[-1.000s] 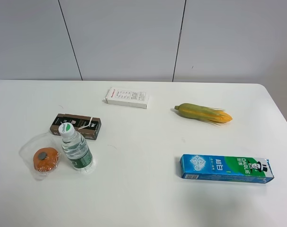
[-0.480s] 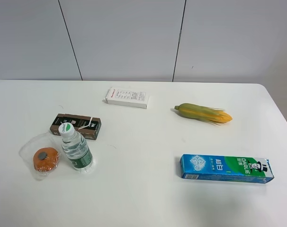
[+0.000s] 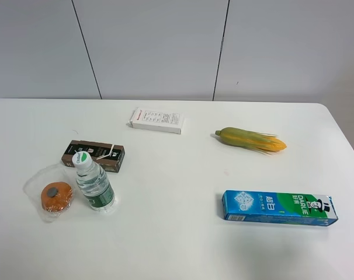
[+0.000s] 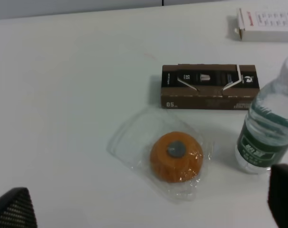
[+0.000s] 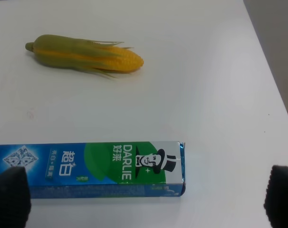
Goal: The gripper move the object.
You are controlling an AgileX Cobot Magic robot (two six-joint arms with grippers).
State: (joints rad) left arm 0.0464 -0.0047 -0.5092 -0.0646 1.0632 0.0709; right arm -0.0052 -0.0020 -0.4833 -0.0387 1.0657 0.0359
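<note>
We see the object [image 3: 56, 196] in its clear bag lying on the white counter [image 3: 177, 245] at the left, just beside a water bottle [image 3: 93, 183] and near a brown box [image 3: 93, 156]. Our left gripper [image 4: 148, 209] is held back in front of it, jaws apart and empty. The right gripper [image 5: 144, 199], jaws also apart, is held back in front of a toothpaste box [image 5: 89, 169], with a corn cob [image 5: 82, 59] beyond.

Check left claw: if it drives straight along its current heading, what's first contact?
Probably the object: the bagged orange puck sits centered between the left claw's spread fingertips. The water bottle stands beside it, near one finger's path. Depth is unclear.
</note>
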